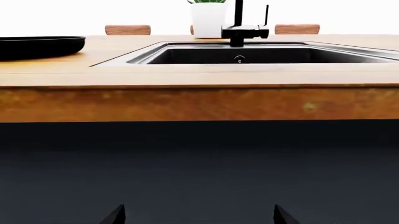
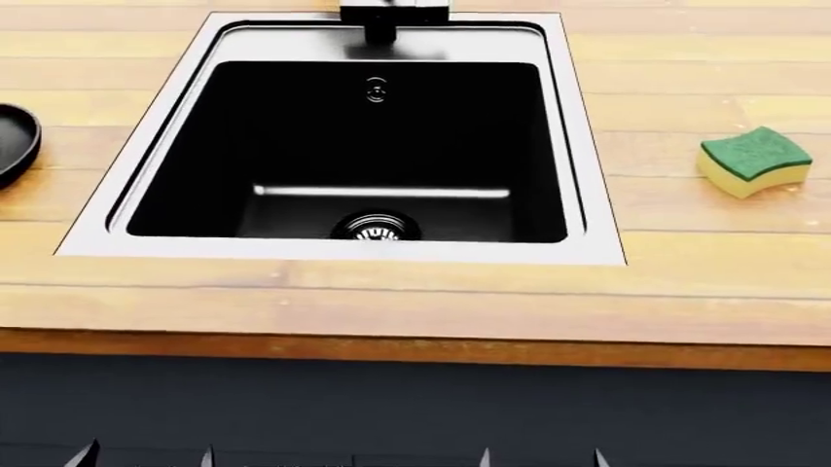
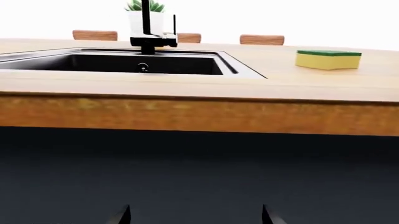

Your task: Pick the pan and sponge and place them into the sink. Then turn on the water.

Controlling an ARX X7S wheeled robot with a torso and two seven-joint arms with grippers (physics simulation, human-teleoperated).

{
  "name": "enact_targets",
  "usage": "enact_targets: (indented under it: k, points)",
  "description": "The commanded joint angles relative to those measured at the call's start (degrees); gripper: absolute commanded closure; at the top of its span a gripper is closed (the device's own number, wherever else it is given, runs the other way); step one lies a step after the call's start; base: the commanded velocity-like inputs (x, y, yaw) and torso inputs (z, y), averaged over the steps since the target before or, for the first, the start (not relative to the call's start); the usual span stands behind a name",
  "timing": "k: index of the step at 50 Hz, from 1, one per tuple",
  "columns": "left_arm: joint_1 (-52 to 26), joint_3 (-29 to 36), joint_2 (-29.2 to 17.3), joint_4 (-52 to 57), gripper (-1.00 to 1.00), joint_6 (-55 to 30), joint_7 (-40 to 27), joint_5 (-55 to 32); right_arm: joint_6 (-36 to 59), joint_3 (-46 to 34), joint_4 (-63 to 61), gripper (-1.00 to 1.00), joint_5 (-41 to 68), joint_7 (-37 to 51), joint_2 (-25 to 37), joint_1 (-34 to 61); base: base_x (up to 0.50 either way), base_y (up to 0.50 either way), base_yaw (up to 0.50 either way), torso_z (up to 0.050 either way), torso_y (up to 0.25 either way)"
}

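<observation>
Resting on the table (image 2: 389, 302), the light, squashy sponge (image 2: 754, 161) suits a side pinch; both fingers' pairs spread, empty.

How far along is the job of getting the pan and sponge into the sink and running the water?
Nothing done. The pan and sponge lie on the counter either side of the empty sink. Both end effectors sit low, holding nothing. No water runs from the tap. All steps remain.

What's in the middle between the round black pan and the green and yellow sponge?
The head view shows the steel sink with its deep dark basin between the black pan and the green-topped yellow sponge, with bare wooden counter on either side.
</observation>
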Motion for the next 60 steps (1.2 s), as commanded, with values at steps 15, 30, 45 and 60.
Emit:
enact_targets:
  k: [15,30,45,60]
  points:
    - [0.3,2.1,-1.8,0.5,-1.00,-1.5,-1.4,-1.2,-0.6,-1.2,0.1,-1.00,1.7,2.0,1.4,0.1,0.00,0.05,0.00,0.000,0.000]
    - [-0.2,2.9,-2.1,0.2,-1.00,-0.1,-2.6,-1.3,-0.4,-2.1,0.3,-1.00,2.0,3.1,1.9,0.2,0.00,0.00,0.00,0.007,0.000]
    - [0.0,3.5,-2.8,0.3,-1.00,0.3,-3.1,-1.9,-0.3,-2.8,0.3,-1.00,2.6,3.8,2.5,0.4,0.00,0.00,0.00,0.050,0.000]
    - [-0.6,4.3,-3.2,-0.1,-1.00,0.4,-3.8,-2.1,-0.4,-3.6,0.4,-1.00,3.2,4.2,3.1,0.6,0.00,0.00,0.00,0.050,0.000]
